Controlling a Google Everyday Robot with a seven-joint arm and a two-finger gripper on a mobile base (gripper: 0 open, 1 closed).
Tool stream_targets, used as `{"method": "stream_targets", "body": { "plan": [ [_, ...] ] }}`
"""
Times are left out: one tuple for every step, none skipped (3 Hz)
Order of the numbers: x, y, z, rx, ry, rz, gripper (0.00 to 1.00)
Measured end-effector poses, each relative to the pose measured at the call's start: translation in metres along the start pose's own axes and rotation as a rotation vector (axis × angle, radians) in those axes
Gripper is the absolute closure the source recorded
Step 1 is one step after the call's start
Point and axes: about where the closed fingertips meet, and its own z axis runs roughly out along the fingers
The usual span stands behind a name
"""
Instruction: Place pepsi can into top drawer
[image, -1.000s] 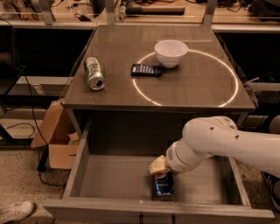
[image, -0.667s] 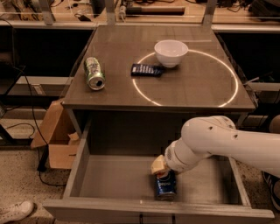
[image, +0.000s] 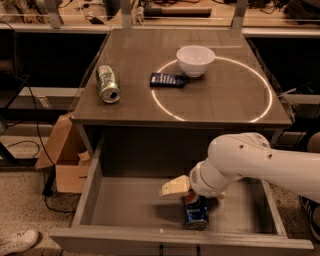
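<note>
My tool (image: 196, 194) hangs over the pepsi can (image: 196, 216), which lies in the top drawer (image: 125, 207) near its front. Its grip is open. Next, I'd lift clear.

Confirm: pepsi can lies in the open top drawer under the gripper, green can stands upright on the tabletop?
No. The camera view shows the green can lying on its side on the tabletop; the pepsi can lies in the top drawer under the gripper.
</note>
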Motion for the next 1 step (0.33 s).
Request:
{"method": "stream_targets", "body": {
  "plan": [
    [0.0, 0.0, 0.0, 0.0, 0.0, 0.0, 0.0]
  ]
}}
